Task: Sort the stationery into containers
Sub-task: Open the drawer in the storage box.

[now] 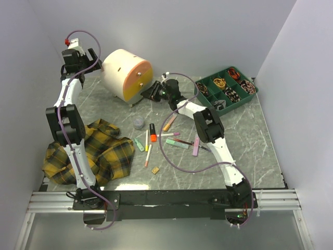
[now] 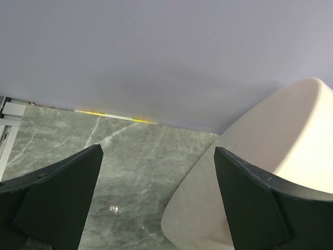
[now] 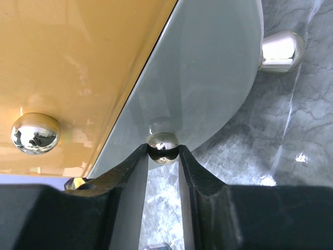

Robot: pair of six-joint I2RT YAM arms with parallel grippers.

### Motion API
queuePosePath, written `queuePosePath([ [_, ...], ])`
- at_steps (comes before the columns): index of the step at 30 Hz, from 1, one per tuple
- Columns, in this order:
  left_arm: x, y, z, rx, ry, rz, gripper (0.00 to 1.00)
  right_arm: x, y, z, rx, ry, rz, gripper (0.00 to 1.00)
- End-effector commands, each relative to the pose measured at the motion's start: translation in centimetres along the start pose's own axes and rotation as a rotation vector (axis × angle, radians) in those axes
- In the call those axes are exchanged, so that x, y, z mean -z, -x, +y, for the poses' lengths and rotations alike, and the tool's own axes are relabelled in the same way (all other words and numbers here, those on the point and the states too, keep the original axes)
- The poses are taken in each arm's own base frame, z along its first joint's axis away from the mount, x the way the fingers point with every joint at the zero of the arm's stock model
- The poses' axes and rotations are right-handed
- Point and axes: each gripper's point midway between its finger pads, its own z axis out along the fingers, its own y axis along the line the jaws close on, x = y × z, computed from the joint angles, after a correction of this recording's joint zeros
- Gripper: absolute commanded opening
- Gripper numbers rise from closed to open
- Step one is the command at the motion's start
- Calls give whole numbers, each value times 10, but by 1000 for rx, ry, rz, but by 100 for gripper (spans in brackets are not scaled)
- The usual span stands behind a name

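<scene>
R arm (image 1: pixel 208 125) runs from its base at near right diagonally over the tabletop (image 1: pixel 250 135) toward far left. Its elbow is raised above the scattered stationery (image 1: pixel 156 136), and the wrist is low, aimed at the front of the chest (image 1: pixel 122 65). R jaws are narrowed right down onto the small chrome knob (image 3: pixel 163 147) of the grey bottom drawer. Both fingertips (image 3: pixel 136 159) sit against the knob's sides, i.e. gripping it. The yellow drawer is just beside, w/ its yellow-drawer knob clear of the jaws.

L arm (image 1: pixel 67 122) goes up the left side, bent at the elbow, w/ the wrist high at the far left, facing the chest's back end. L jaws are spread wide, holding nothing. In the left wrist view the chest's cream body lies by one finger (image 2: pixel 260 203); contact can't be told.

The stationery lies on the tabletop, loose in the middle, on the near side of the chest. The clear pot (image 1: pixel 138 123) is at its far-left edge and the tan block (image 1: pixel 155 170) is nearest the bases. Plaid cloth (image 1: pixel 112 151) is at near left around the L arm; green tray (image 1: pixel 205 101) is at far right.
</scene>
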Motion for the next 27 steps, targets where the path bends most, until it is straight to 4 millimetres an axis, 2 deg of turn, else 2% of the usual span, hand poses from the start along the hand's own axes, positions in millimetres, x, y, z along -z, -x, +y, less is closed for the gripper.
queuePosePath([
  [1, 2, 17, -11, -22, -19, -48, 96, 1, 6, 29, 63, 88, -4, 31],
  [6, 2, 17, -12, -16, -22, -52, 96, 13, 8, 33, 73, 100, 3, 25],
  [11, 4, 19, -15, -7, -33, -56, 95, 26, 9, 28, 77, 98, 13, 24],
  [15, 7, 15, -15, 0, -34, -45, 95, 38, 18, 36, 89, 102, -1, 23],
  [17, 8, 22, -16, -5, -39, -75, 95, 43, 17, 36, 93, 104, 5, 22],
  [18, 8, 20, -15, -1, -36, -71, 95, 48, 22, 41, 102, 109, -3, 22],
  [27, 15, 29, -8, -4, 2, -96, 97, 74, 19, 44, 100, 97, 11, 22],
])
